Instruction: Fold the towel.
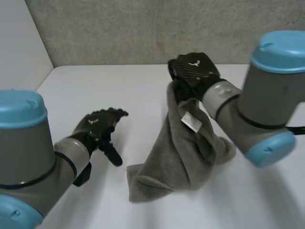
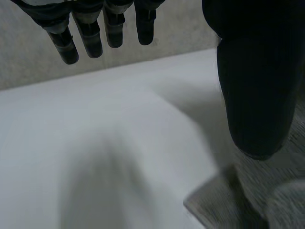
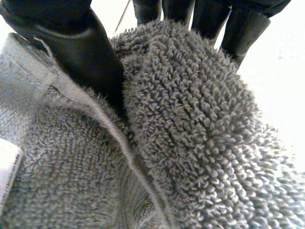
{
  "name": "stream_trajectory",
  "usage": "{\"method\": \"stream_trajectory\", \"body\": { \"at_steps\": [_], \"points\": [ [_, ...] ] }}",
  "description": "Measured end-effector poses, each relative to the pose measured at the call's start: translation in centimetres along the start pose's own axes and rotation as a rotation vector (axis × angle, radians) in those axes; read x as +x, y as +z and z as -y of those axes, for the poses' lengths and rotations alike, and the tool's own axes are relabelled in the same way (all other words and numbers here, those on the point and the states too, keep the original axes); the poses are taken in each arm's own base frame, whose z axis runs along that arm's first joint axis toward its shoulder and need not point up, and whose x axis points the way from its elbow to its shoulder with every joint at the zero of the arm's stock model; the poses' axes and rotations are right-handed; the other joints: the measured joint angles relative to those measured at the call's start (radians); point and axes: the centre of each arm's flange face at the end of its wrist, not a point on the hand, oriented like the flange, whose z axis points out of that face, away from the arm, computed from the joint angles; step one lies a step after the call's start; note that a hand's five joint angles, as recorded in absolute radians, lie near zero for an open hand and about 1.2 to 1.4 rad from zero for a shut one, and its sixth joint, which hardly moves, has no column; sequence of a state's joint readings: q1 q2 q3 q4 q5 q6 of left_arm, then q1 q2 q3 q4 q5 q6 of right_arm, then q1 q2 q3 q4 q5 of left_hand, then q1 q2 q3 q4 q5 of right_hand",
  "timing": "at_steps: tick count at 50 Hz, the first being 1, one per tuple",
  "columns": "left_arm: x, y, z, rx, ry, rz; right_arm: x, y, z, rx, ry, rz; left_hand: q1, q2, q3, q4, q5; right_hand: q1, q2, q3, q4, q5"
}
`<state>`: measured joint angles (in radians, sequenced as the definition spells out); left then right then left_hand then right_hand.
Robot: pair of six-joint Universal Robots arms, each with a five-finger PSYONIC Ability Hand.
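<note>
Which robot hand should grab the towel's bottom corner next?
Probably the left. The left hand is open and empty, beside the low corner of the towel, which lies on the table. The right hand is busy: it pinches the towel's top and holds it up.

white table (image 1: 138, 90); towel (image 1: 181, 152) lower end resting on it

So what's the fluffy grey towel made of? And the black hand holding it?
The towel looks like soft terry cloth, probably cotton: tiny grey loops all over, with a flat woven edge strip. The right hand pinching it looks like hard, slightly shiny black plastic, perhaps carbon fibre, judging by the fine weave pattern on its back.
</note>
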<state>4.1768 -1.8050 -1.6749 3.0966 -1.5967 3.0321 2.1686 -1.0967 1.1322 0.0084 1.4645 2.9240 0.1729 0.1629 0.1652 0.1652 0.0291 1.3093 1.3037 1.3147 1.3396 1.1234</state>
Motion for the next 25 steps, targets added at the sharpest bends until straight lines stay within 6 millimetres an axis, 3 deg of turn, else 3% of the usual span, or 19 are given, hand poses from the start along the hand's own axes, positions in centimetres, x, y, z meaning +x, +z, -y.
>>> {"method": "stream_trajectory", "body": {
  "at_steps": [7, 13, 18, 25],
  "points": [
    [-0.3, 0.4, -1.2, 0.007, -0.001, 0.002, -3.9, 1.9, 0.1, 0.027, 0.026, 0.064, 0.0, 0.0, 0.0, 0.0, 0.0, 0.0, 0.0, 0.0, 0.0, 0.0],
    [-0.5, 0.8, -2.5, -0.024, -0.002, 0.008, -6.5, 3.4, -2.2, -0.019, 0.022, 0.072, 0.0, 0.0, 0.0, 0.0, 0.0, 0.0, 0.0, 0.0, 0.0, 0.0],
    [-0.6, 0.7, -3.6, -0.064, -0.001, 0.009, -6.7, 4.3, -3.9, -0.058, -0.023, 0.016, 0.0, 0.003, 0.0, 0.002, 0.0, 0.0, 0.0, 0.0, 0.0, 0.0],
    [-0.3, 0.4, -4.3, -0.09, 0.003, 0.002, -5.2, 4.8, -4.5, -0.078, -0.079, -0.063, 0.028, 0.039, 0.037, 0.037, 0.0, 0.0, 0.0, 0.0, 0.0, 0.0]
  ]
}}
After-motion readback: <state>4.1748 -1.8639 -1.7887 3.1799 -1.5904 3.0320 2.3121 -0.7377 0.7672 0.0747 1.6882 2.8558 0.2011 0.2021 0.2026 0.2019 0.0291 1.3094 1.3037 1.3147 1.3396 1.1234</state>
